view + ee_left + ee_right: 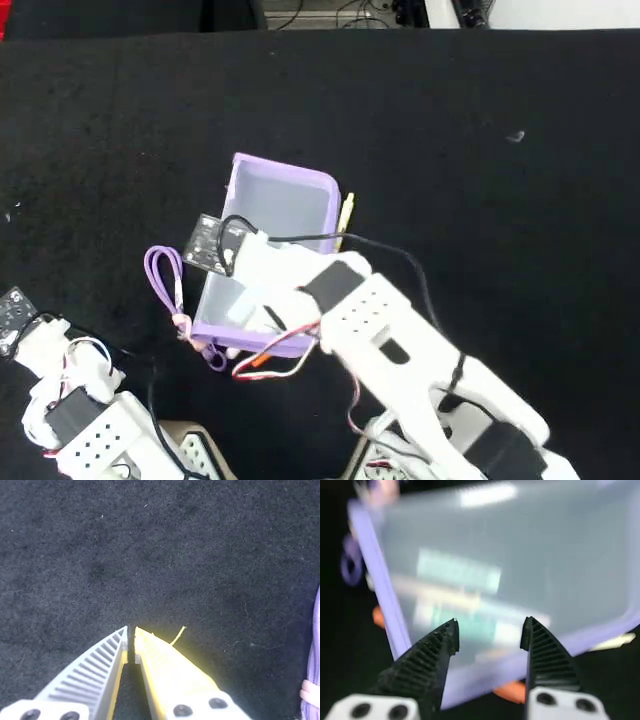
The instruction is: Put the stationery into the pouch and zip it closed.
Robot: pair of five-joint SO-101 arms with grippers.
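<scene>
Two arms show at the bottom of the high view. The left arm (85,425) sits tucked in the lower left corner. The right arm (400,345) stretches from the lower right up to the middle of the frame, where it hangs over the pouch (285,200). The pouch is lilac with a clear face and lies flat on the black cloth (500,200) at the centre. Its strap loop (163,275) curls off its left side. A thin yellow stick (346,214) lies on the cloth just beside the pouch's right edge, outside it. On my right wrist feed the right claw (491,622) is released. Its jaws are spread wide with nothing between them, just above the pouch's clear face. I see pale green and yellow shapes through that face, but they are too blurred for me to name. On the left wrist feed the left claw (130,630) is clenched on nothing, with only a sliver between the tips. It is over bare cloth, and the pouch's strap loop sits at the far right of that frame.
</scene>
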